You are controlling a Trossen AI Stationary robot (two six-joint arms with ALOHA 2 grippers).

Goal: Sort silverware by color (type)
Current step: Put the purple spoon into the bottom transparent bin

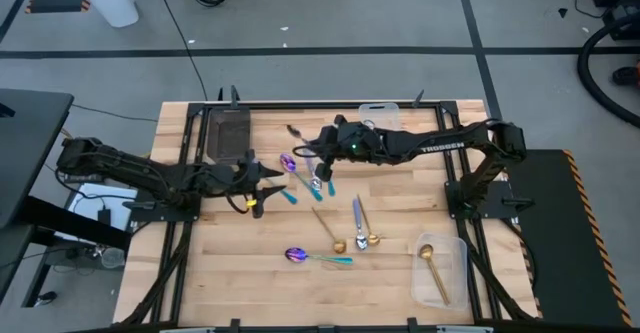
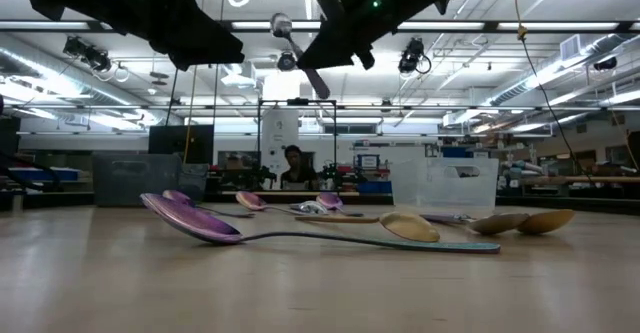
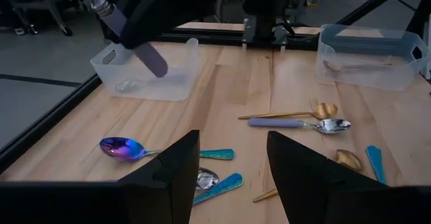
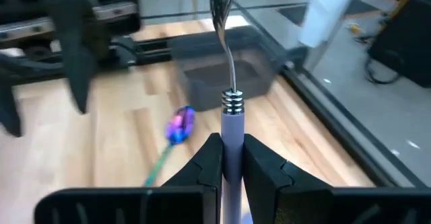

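With the right gripper [image 4: 230,158] clamped on the lavender spoon [image 4: 229,83], keep its upward-pointing bowl steady until binned; left gripper [image 3: 232,173] waits open.

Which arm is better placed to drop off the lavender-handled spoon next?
Right. Its end effector is already shut on the lavender-handled spoon, lifted above the table. The left end effector is open and empty, above the teal-handled spoons.

bin spoon [image 3: 353,66]: colour dulled by plastic wall | held spoon [image 4: 231,126]: handle end sticking out past claw fingers
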